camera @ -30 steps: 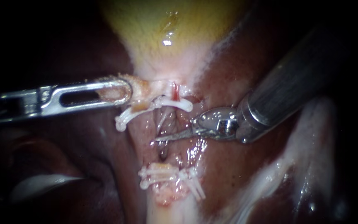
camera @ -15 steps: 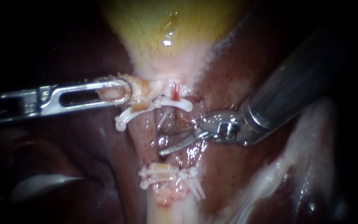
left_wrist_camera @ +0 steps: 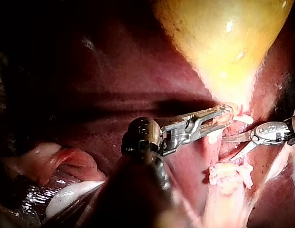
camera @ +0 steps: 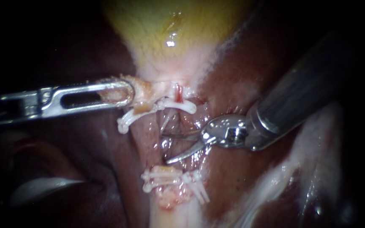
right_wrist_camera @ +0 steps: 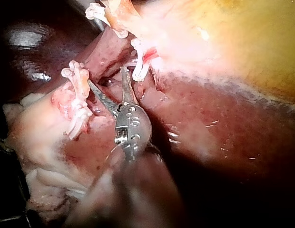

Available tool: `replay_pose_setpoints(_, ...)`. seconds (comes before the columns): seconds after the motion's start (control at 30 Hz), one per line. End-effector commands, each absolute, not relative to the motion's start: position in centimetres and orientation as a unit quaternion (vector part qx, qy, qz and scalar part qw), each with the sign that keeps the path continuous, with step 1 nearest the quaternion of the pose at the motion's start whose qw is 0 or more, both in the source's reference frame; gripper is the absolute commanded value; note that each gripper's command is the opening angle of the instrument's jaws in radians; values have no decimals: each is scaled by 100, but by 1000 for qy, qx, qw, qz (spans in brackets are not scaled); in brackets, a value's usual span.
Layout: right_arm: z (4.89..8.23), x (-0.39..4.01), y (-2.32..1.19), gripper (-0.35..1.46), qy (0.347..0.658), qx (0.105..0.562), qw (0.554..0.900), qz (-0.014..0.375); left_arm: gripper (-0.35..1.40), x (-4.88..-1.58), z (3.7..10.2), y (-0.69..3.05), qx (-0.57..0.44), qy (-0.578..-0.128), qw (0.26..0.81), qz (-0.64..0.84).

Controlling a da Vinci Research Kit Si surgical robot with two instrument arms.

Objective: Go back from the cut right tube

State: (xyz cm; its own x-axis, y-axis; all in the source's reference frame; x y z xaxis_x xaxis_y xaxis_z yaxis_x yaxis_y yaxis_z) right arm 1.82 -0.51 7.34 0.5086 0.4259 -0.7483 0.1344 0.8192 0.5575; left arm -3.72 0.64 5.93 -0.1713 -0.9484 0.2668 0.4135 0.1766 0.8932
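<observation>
Working over the tissue are two instruments. My left instrument [camera: 125,93] is clamping its slotted jaws on the pale neck of the gallbladder [camera: 170,29], just beside the upper clips [camera: 161,105]; two of these are showing in the right wrist view. My right instrument [camera: 165,147] is holding its two thin blades parted, gripping nothing, between those clips and the lower clips [camera: 170,179], a bunch of at least three. Both tubes are cut, with their clipped ends lying above and below that gap. Dark liver [camera: 241,169] is surrounding everything, partly hidden by the right shaft.
</observation>
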Motion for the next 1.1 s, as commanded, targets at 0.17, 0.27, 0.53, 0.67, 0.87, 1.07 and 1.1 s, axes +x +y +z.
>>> replay_pose_setpoints(0.17, 719, 160, -40, 143, 482, 227, 842, 82, -35, -371, 593, 64, 270, -497, 585, -582)
replay_pose_setpoints(0.27, 707, 144, -34, 143, 472, 204, 854, 82, -35, -371, 594, 64, 270, -497, 585, -582)
replay_pose_setpoints(0.53, 672, 103, -20, 143, 459, 174, 867, 82, -35, -370, 596, 65, 270, -497, 585, -582)
replay_pose_setpoints(0.67, 660, 88, -17, 143, 453, 162, 873, 82, -35, -370, 597, 66, 270, -497, 585, -582)
replay_pose_setpoints(0.87, 652, 73, -12, 143, 448, 156, 876, 84, -35, -370, 600, 66, 271, -497, 585, -581)
replay_pose_setpoints(1.07, 650, 68, -12, 143, 446, 157, 877, 84, -35, -371, 605, 68, 270, -497, 585, -581)
replay_pose_setpoints(1.1, 650, 68, -13, 143, 446, 157, 877, 84, -35, -372, 606, 69, 269, -497, 585, -581)
